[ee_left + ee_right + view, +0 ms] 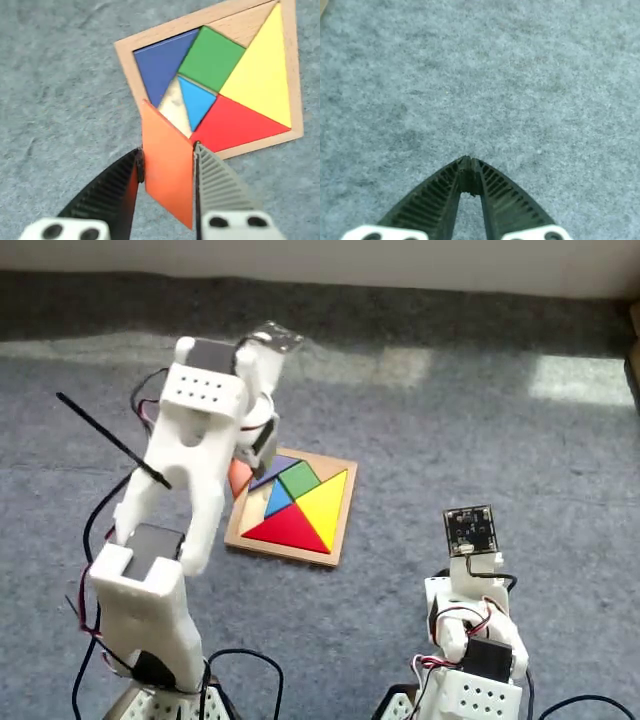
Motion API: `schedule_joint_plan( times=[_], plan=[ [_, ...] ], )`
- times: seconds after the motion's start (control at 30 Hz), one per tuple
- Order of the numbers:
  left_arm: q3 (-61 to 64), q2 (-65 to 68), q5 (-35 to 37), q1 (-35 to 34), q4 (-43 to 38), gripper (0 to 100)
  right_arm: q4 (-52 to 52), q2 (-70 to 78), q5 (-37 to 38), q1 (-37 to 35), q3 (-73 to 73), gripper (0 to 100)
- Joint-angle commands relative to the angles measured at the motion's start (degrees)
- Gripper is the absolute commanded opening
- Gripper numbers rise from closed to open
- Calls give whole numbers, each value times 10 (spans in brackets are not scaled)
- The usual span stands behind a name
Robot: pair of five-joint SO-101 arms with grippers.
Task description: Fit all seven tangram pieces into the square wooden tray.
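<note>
I see my left gripper [168, 150] clamping the orange parallelogram [167, 172], its tip overlapping the wooden tray [170, 31] rim, above the grey surface [60, 125].

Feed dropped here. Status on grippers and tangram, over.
Left gripper shut on orange piece at tray edge. Right gripper shut, empty, over carpet. Five pieces seated, bare gaps left, no obstruction seen.

The high camera looks down from afar; both wrist cameras face the carpet [520, 75] closely; high and left share the tray [285, 548].
</note>
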Motion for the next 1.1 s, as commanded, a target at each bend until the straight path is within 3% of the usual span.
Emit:
schedule_joint_plan(
  times=[0.0, 0.17, 0.4, 1.07],
  plan=[
    [72, -40, 18, 43, -74, 116, 4, -7, -1, 8, 37, 5],
    [145, -40, 17, 55, -133, 126, 4, -7, -1, 8, 37, 5],
    [174, -43, 18, 52, -135, 276, 4, -7, -1, 8, 37, 5],
    [204, -37, 19, 66, -140, 228, 4, -7, -1, 8, 37, 5]
  ],
)
